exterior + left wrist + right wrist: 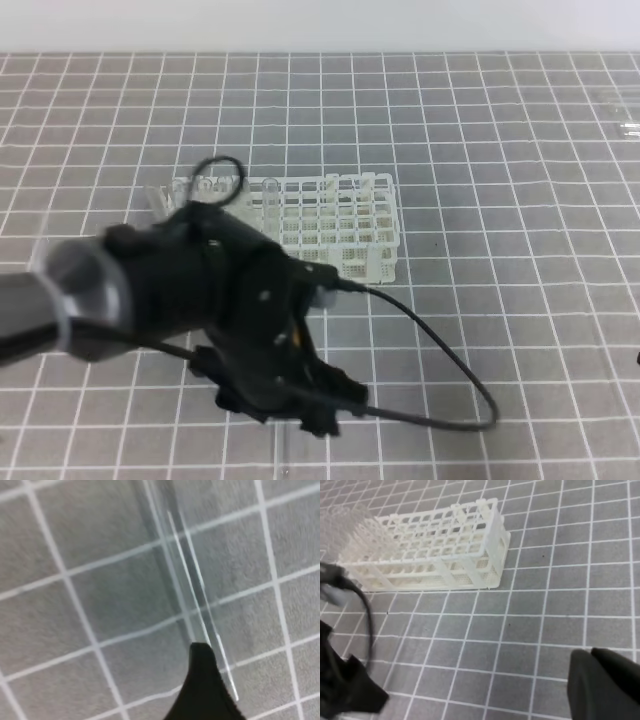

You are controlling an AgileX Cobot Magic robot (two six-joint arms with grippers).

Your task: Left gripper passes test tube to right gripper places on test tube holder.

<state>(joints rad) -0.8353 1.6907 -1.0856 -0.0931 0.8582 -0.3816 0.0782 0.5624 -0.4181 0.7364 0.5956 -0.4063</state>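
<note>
The test tube is a thin clear tube lying slantwise over the grid mat in the left wrist view. One black fingertip of my left gripper sits against the tube's near end; no second finger shows there. In the exterior high view the left gripper hangs low over the mat, in front of the white test tube holder. The tube shows only as a faint line under it. My right gripper stands well clear of the test tube holder, its dark fingers close together with nothing between them.
The left arm's black cable loops across the mat right of the gripper. Other clear tubes lie at the far right. Faint clear tubes stand at the holder's left end. Grey mat with white grid lines all around.
</note>
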